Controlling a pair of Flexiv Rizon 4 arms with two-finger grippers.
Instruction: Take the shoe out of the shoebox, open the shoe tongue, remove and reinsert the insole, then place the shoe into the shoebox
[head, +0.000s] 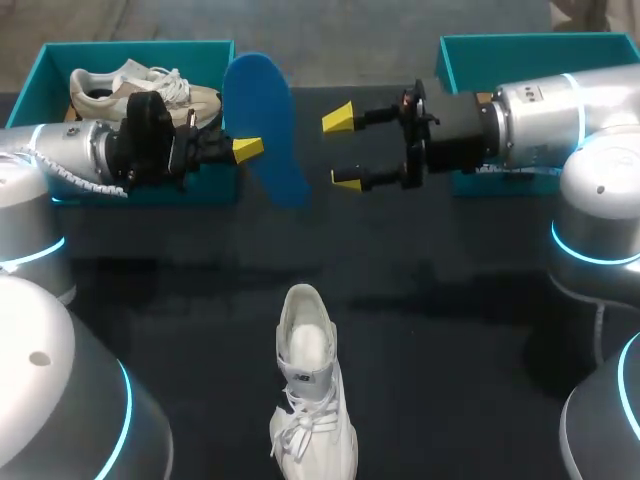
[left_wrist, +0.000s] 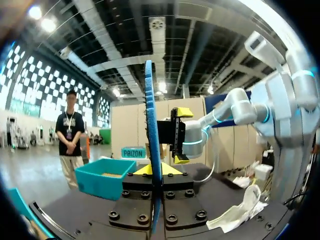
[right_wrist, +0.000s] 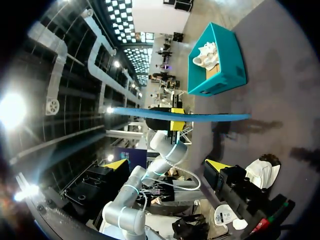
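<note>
While the shoe lies on the desk, the insole is held aloft, clamped in the left jaws; the right jaws are spread apart near it. Reinsertion and boxing are judged left to do.

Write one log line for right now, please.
left gripper: shut on blue insole, held up | right gripper: open, facing it | white shoe: on table

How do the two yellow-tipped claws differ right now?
The left gripper is shut on the blue insole, held on edge; the right gripper is open and empty. The left gripper's tips sit close together, the right gripper's far apart. Both have yellow tips and face each other.
</note>
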